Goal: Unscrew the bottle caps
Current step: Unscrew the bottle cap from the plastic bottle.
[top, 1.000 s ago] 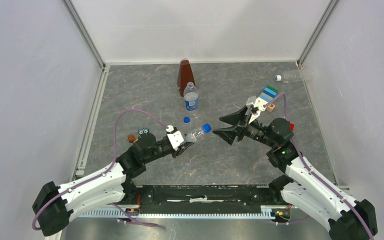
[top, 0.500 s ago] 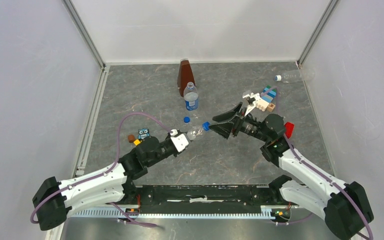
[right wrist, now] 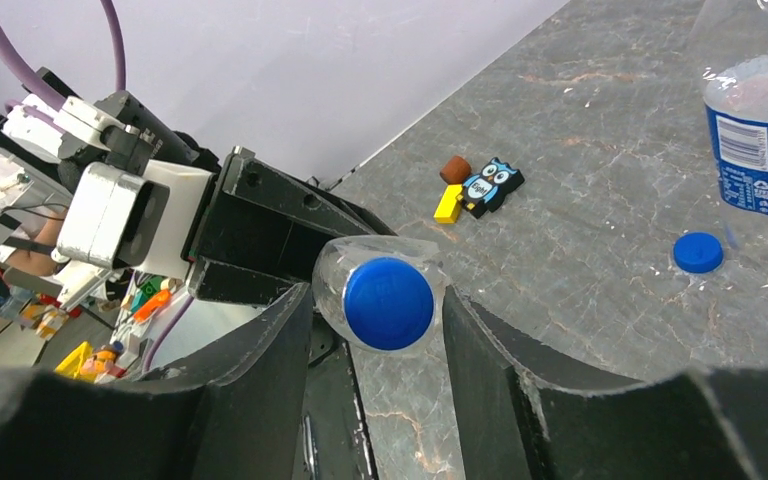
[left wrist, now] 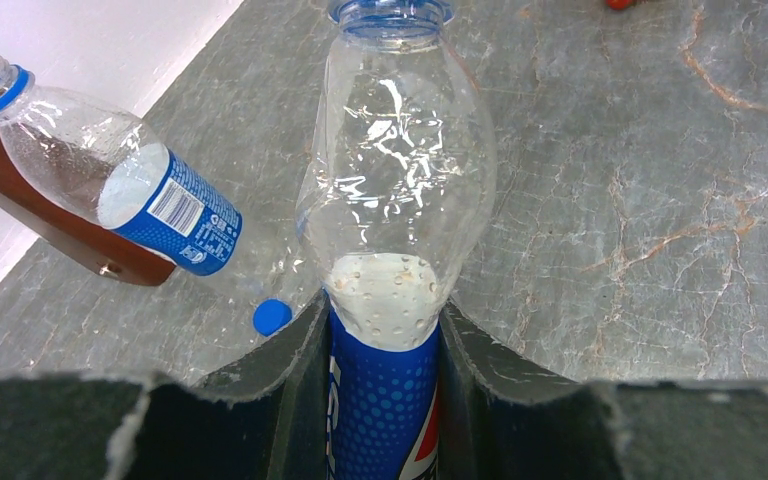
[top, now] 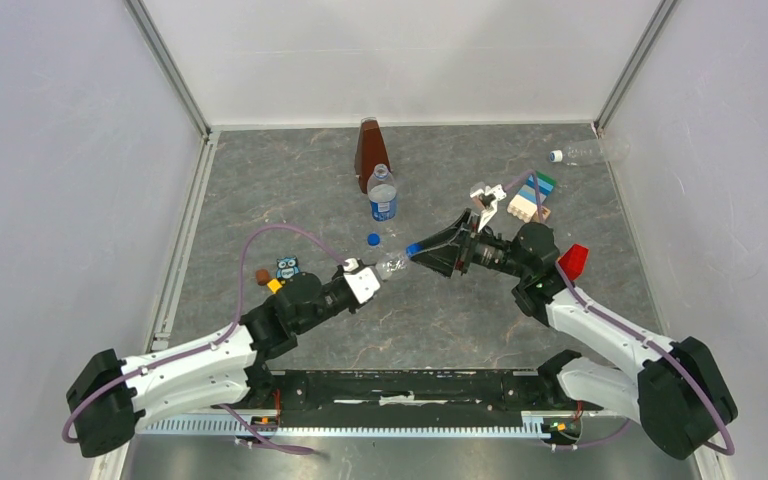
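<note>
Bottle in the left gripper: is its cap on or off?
On. The blue cap sits on the bottle, with the right gripper around it.

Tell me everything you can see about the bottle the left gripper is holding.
The held bottle is small, clear, dented thin plastic that looks empty, with a blue wrap label and a solid blue cap screwed on. It is held off the surface, its labelled lower part clamped in the left gripper. The right gripper flanks the cap, gaps showing.

White-and-black arms [top: 200, 365], purple cables [top: 276, 229]
</note>
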`<state>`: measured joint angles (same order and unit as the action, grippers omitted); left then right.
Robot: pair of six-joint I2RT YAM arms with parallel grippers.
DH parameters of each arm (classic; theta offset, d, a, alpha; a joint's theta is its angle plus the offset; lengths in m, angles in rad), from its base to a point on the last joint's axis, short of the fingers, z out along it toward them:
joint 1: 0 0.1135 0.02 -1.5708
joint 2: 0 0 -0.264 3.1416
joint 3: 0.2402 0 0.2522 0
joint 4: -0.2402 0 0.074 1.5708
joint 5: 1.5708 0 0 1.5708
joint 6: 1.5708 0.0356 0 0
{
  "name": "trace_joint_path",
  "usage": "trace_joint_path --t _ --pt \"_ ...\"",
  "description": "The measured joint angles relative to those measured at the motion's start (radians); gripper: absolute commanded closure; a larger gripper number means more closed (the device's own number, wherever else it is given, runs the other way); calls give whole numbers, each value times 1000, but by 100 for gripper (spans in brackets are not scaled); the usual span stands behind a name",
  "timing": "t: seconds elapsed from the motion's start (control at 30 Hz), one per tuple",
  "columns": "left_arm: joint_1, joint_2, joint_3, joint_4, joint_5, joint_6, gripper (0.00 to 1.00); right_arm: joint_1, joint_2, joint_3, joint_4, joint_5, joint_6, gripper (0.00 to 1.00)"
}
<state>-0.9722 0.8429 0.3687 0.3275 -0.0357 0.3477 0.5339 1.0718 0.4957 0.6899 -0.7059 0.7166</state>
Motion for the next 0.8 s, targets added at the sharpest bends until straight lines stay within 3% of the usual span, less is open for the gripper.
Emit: trace_joint_path --t 0.07,0.37,0.63,0.8 --pt "0 -5 -3 5 -1 0 98 0 7 0 3 -13 -4 50" --pt "-1 -39 -23 27 -7 0 98 -2 17 0 37 -48 -22 85" --pt "0 -53 -29 19 25 -20 96 -5 19 0 56 -100 -98 93" --pt "31 -50 48 -109 179 -103 94 -17 -19 -50 166 -191 -145 95"
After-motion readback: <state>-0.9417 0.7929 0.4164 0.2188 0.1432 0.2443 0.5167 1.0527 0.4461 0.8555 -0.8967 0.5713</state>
